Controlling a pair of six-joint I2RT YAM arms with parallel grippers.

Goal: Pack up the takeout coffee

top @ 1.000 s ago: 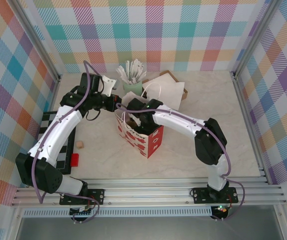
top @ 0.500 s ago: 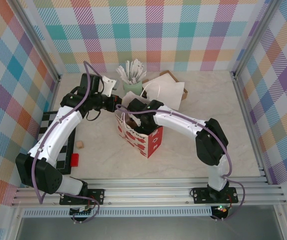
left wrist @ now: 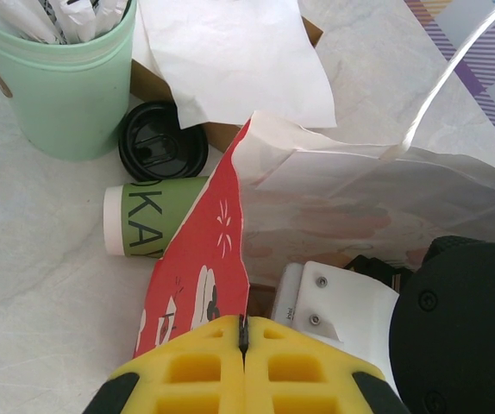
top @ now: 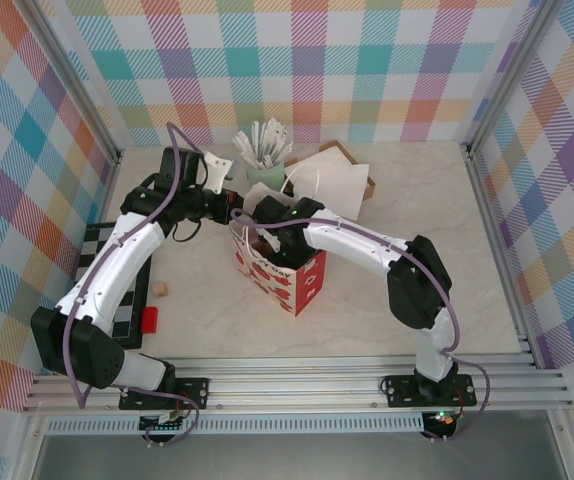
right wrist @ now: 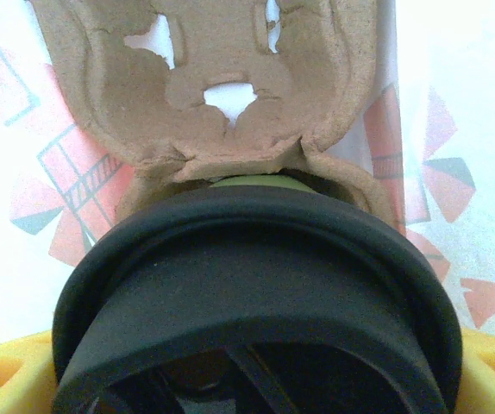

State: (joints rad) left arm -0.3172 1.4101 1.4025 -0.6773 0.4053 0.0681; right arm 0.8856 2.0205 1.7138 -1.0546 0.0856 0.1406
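The takeout coffee's black lid (right wrist: 256, 293) sits between the yellow fingers (right wrist: 6, 366) of my right gripper (right wrist: 256, 379), which is shut on it. A sliver of the green cup (right wrist: 247, 182) shows beyond the lid. The cup is inside the red-and-white paper bag (top: 285, 278), right over a brown pulp cup carrier (right wrist: 230, 78). My left gripper (left wrist: 243, 332) is shut on the bag's red rim (left wrist: 204, 250) and pinches it at the back-left corner. From above, the right gripper (top: 258, 238) reaches down into the bag's mouth and the left gripper (top: 235, 209) sits at its back-left corner.
A lidless green cup (left wrist: 140, 220) lies on its side beside a loose black lid (left wrist: 163, 151). A pale green cup of white sticks (left wrist: 66, 86) stands behind them. White paper over a brown box (top: 332, 180) lies back right. A tan block (top: 161, 289) and a red block (top: 149, 319) lie front left.
The right wrist has shifted very slightly over the bag's mouth. The left arm and the bag stay as they were.
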